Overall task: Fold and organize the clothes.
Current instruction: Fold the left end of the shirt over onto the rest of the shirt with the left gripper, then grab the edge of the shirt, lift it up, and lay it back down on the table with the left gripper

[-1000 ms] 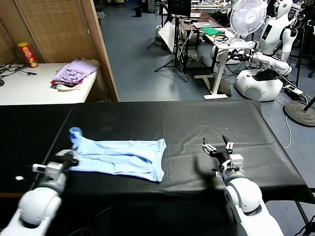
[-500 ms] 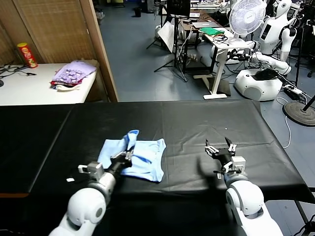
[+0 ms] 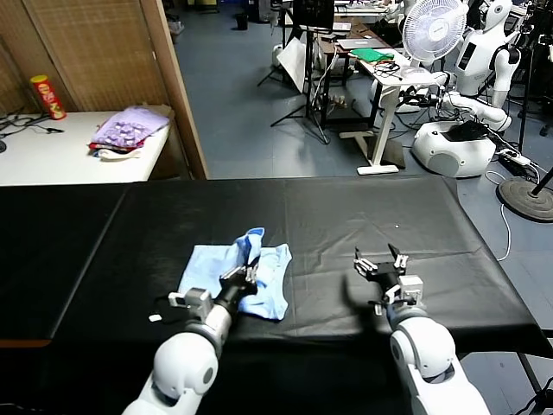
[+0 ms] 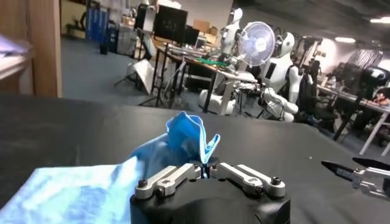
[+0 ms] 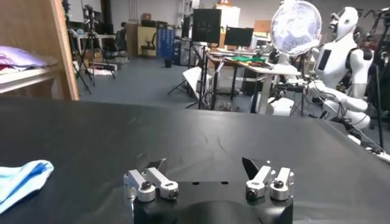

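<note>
**Light-blue T-shirt partly folded on the black table, left gripper at its raised fold**

The pale light-blue short-sleeved T-shirt of thin soft fabric [image 3: 233, 270] lies on the black cloth-covered table [image 3: 346, 216], left of the table's middle and near the robot's edge. Most of it lies flat in a roughly rectangular patch; one bunched portion stands up above the rest at the far side of the patch. In the left wrist view the same raised fold [image 4: 190, 139] rises directly ahead of the fingers.

The left gripper [image 3: 244, 275] sits over the shirt at the base of that fold. Its fingers [image 4: 172, 176] stand nearly together with blue fabric between them; whether they still clamp the cloth cannot be told.

The right gripper [image 3: 378, 264] hovers above bare table, well apart from the shirt to its right, fingers [image 5: 157, 165] spread wide and holding nothing.

Beyond, a white side table [image 3: 52, 156] carries a purple-lavender pile of clothes [image 3: 130, 128] and a red-and-yellow cylindrical can [image 3: 49, 96].
</note>
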Tool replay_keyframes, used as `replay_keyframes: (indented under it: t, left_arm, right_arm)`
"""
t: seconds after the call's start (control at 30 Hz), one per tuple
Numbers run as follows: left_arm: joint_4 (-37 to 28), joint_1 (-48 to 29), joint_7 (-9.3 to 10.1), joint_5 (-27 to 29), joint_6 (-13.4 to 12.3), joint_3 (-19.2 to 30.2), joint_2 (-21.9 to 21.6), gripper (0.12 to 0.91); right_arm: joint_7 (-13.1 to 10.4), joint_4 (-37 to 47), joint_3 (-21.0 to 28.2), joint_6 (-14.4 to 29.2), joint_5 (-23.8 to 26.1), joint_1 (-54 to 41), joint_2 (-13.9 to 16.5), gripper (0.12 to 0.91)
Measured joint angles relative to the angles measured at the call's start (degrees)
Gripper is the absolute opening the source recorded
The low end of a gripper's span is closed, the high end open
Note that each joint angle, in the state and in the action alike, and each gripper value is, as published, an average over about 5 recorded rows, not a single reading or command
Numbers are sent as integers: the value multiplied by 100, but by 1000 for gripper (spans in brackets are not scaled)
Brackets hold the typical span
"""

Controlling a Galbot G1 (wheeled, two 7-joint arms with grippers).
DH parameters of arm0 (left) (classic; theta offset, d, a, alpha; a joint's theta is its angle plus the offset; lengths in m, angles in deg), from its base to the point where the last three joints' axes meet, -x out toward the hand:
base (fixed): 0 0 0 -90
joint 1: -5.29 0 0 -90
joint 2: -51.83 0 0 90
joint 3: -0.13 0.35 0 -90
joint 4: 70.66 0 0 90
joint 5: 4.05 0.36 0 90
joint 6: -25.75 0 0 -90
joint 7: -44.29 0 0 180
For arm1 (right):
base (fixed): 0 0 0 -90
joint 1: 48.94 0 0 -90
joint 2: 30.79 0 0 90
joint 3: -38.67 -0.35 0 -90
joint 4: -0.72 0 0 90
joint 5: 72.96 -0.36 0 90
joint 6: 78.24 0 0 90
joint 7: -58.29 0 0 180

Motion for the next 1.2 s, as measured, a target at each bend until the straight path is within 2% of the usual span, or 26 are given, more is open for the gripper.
replay_keyframes:
  t: [0.23,0.33,0.47,0.63,0.8,0.93,1.03,1.2]
  left_arm:
    - [105,63,-231,-34,-209,-16,50,681]
    - [143,124,-301,94,-358,-187,-116,779]
    - [33,248,-349,112,-555,-600,-512,797]
    - [-274,342,-357,-146,-606,-1210,-873,798]
    - [-561,354,-355,-343,-599,-1590,-935,798]
    - [-723,326,-394,-614,-576,-1754,-969,798]
    - [-830,273,-436,-994,-516,-1863,-1007,798]
    - [-992,192,-581,-1939,-221,-2031,-1092,798]
  right_arm:
    - [223,145,319,54,-259,-204,62,798]
    - [305,255,653,45,-386,-403,108,798]
    - [347,408,1200,22,-410,-734,71,798]
    - [288,627,1843,-22,-191,-1088,-70,798]
    - [58,955,2322,-272,507,-1261,-216,798]
    - [-155,1172,2477,-333,1112,-1267,-344,798]
    - [-235,1204,2485,-120,1040,-1252,-443,798]
    - [-224,1046,2319,333,430,-1170,-532,798]
